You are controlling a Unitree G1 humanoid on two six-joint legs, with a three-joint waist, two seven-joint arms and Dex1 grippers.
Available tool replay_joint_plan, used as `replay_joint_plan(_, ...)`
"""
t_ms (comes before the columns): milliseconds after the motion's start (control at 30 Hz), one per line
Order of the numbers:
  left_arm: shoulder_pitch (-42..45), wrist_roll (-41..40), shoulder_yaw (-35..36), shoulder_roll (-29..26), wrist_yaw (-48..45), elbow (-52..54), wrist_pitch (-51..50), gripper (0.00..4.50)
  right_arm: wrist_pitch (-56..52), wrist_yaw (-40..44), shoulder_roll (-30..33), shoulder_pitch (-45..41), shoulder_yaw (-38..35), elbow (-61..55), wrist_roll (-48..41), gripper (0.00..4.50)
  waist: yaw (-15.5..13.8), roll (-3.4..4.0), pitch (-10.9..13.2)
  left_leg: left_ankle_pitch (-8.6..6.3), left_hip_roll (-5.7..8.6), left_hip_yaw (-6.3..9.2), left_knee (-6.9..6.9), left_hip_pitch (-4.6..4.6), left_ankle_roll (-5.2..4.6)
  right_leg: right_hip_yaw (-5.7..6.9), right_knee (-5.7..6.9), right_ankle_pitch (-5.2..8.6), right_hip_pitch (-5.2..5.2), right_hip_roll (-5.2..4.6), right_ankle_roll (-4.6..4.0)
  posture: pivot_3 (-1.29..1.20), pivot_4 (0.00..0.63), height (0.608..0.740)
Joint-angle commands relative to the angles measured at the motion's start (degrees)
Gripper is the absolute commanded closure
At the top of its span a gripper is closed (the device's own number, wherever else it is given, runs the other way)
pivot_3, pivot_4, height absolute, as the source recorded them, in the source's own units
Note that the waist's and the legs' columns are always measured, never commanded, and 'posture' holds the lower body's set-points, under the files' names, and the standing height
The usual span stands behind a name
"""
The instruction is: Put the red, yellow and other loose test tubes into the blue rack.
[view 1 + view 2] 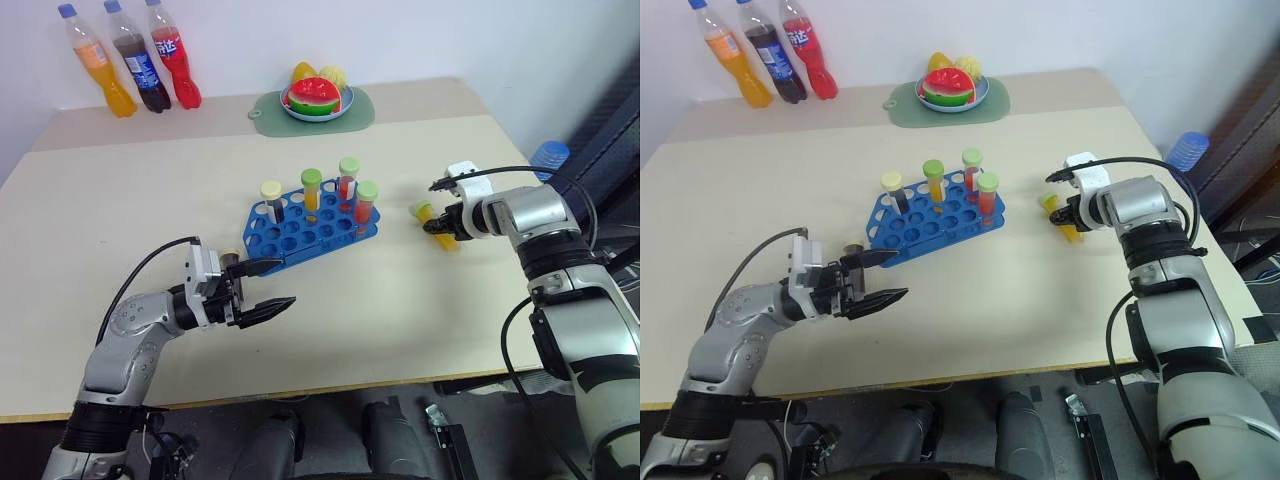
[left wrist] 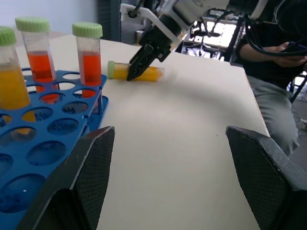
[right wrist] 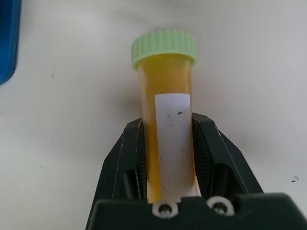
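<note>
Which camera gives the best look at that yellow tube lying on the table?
The right wrist view: the yellow tube shows close up, label facing, between the right gripper fingers. The left wrist view shows it sideways, farther off; the eye views show it small, partly hidden.

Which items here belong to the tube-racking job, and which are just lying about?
Job:
- yellow tube, lying on the table, right end effector shut on it
- blue rack holding four capped tubes
- left end effector, open beside the rack

Lying about:
- three soda bottles
- fruit plate on green mat
- seated person
</note>
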State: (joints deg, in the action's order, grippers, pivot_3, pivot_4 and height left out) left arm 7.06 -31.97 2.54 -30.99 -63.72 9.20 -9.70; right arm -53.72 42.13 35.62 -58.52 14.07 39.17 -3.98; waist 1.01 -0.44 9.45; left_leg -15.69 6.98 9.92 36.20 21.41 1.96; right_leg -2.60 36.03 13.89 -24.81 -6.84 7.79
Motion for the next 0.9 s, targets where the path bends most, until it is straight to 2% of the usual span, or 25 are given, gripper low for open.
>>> replay_joint_plan(33, 0.0, -0.9, 1.2, -0.3, 0.1, 1.7, 0.3, 0.67, 2.7, 3.9, 3.9, 3.5, 1.1, -7.2, 1.5, 3.68, -0.2, 0.00, 0.0, 0.00, 0.00, 0.01, -0.01, 0.01, 0.00, 0.00, 0.00, 0.00, -0.02, 0.00, 0.00, 0.00, 0.150, 0.740)
replay_joint_plan(200, 1.0, -0.6, 0.9, 0.0, -0.3, 0.4, 0.6, 0.67, 6.2, 10.9, 14.7, 17.1, -1.3, -27.9, -0.3, 3.68, -1.4, 0.01, 0.0, 0.01, 0.06, 0.01, 0.02, 0.14, 0.03, 0.01, -0.08, -0.01, -0.06, -0.04, 0.03, 0.00, 0.150, 0.740)
replay_joint_plan(333, 1.9, -0.5, 0.8, 0.2, -0.9, -0.9, 0.9, 0.67, 11.9, 13.2, 21.2, 32.6, -7.9, -44.4, -3.1, 3.68, -1.6, 0.01, 0.0, -0.14, 0.02, -0.04, 0.02, 0.11, -0.23, -0.01, -0.11, -0.03, -0.04, -0.03, 0.08, 0.00, 0.150, 0.740)
replay_joint_plan(433, 3.4, -0.3, 0.6, 0.7, -1.4, -2.9, 1.0, 0.67, 12.9, 11.1, 14.4, 41.4, -17.4, -59.0, -11.9, 3.68, -1.2, -0.03, 0.0, -0.18, -0.06, -0.14, 0.05, 0.04, -0.30, -0.08, -0.05, -0.04, -0.02, 0.02, 0.09, 0.00, 0.150, 0.740)
replay_joint_plan(500, 4.1, -0.3, 0.6, 0.8, -1.8, -3.8, 1.1, 0.67, 17.1, 9.2, 9.6, 44.2, -19.2, -64.1, -13.8, 3.68, -0.9, -0.02, 0.0, -0.18, -0.15, -0.15, 0.06, -0.01, -0.30, -0.10, -0.02, -0.06, 0.00, 0.08, 0.07, 0.00, 0.150, 0.740)
replay_joint_plan(600, 5.1, 0.0, 0.6, 0.8, -2.6, -5.4, 1.3, 0.67, 25.9, 4.6, 0.8, 46.2, -16.9, -68.9, -13.4, 3.68, -0.7, -0.06, 0.0, -0.18, -0.14, -0.11, 0.09, -0.03, -0.29, -0.10, -0.01, -0.06, 0.03, 0.08, 0.08, 0.00, 0.150, 0.740)
replay_joint_plan(700, 5.8, 0.1, 1.0, 0.6, -3.3, -6.9, 1.8, 0.67, 27.6, -0.1, -7.5, 45.0, -14.1, -69.3, -14.5, 3.68, -0.5, -0.09, 0.0, -0.17, -0.11, 0.00, 0.09, -0.04, -0.28, -0.11, -0.02, -0.07, 0.04, 0.06, 0.09, 0.00, 0.150, 0.740)
replay_joint_plan(900, 6.1, 1.8, 2.5, 0.7, -2.0, -9.4, 5.5, 0.67, 36.2, -7.1, -21.8, 41.3, -9.1, -61.5, -12.8, 3.68, -0.3, -0.09, 0.0, 0.00, -0.09, 0.07, 0.06, -0.06, 0.02, -0.11, -0.01, -0.09, 0.02, 0.07, 0.06, 0.00, 0.150, 0.740)
